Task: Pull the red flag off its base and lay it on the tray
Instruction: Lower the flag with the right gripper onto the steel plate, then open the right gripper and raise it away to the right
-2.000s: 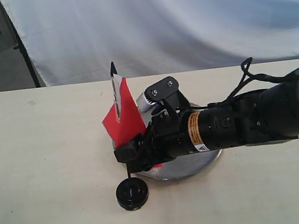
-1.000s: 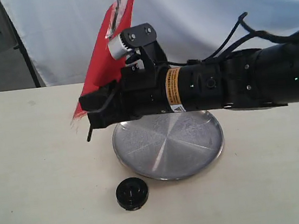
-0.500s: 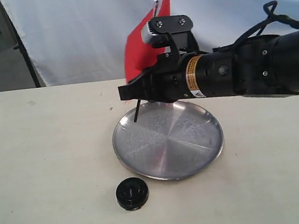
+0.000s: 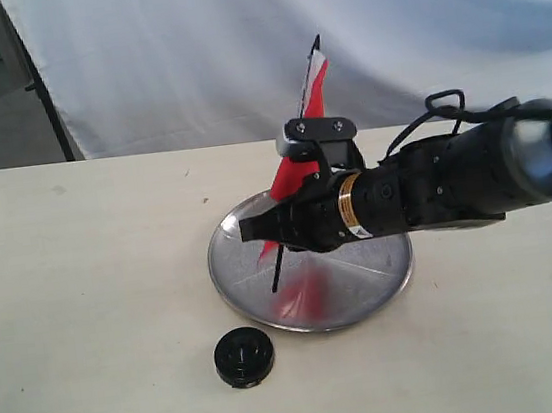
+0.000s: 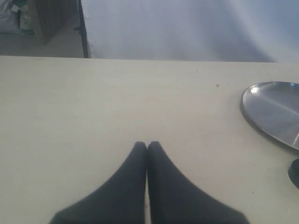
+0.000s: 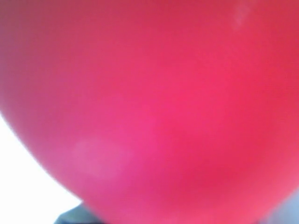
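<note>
My right gripper (image 4: 258, 227) is shut on the red flag (image 4: 297, 172) and holds it tilted over the silver tray (image 4: 366, 281). The pole's lower end (image 4: 276, 279) hangs close above the tray's left half, while the pointed tip and white strip (image 4: 315, 66) rise up to the right. Red cloth (image 6: 159, 107) fills the right wrist view and hides the fingers there. The black round base (image 4: 243, 357) lies alone on the table in front of the tray. My left gripper (image 5: 147, 145) is shut and holds nothing, hovering over bare table, with the tray's rim (image 5: 247, 112) off to one side.
A white cloth backdrop (image 4: 336, 38) hangs behind the beige table (image 4: 85, 290). A black stand leg (image 4: 39, 84) and a grey floor show at the far left. A dark edge of the base (image 5: 295, 172) peeks into the left wrist view.
My right gripper lifted the flag off the base, carried it up and to the right, then lowered it over the tray. The base stayed put. The left arm is out of the exterior view.
</note>
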Available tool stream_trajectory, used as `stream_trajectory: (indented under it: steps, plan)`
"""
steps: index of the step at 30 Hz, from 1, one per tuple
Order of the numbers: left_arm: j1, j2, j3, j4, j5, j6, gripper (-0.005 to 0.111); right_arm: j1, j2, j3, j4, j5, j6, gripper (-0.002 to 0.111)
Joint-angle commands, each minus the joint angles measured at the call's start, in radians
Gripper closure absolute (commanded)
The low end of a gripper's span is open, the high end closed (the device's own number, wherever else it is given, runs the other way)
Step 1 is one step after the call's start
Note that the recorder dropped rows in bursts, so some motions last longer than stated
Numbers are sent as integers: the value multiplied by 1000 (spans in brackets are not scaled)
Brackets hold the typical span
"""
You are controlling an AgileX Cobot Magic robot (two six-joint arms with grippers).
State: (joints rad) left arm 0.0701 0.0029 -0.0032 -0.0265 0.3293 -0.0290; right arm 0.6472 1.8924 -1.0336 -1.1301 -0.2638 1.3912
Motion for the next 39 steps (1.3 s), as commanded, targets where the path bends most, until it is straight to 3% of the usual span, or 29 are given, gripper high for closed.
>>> stream_trajectory:
  steps: [1,8,12,14,21,23,27,35,39]
  plan:
    - [1,-3,3,0,-5,-1,107,-26,84,1,4,7,26,109]
    - [1,-3,3,0,-5,-1,107,-55,134,1,5,3,33,106]
    - [1,-3,3,0,-5,-1,107,-58,134,1,3,1,33,62]
    - [1,-3,3,0,-5,-1,107,-58,134,1,3,1,33,56]
    - [1,-3,3,-2,-5,-1,107,-58,134,1,3,-1,33,61]
    - [1,-3,3,-2,-5,-1,107,-58,134,1,3,-16,33,73]
    - [1,-3,3,-2,-5,-1,107,-58,106,1,-52,-111,33,109]
    - [1,-3,3,-2,-5,-1,107,-58,-106,1,-295,-195,197,109]
    - [1,-3,3,-2,-5,-1,107,-52,-262,1,-531,-219,386,109]
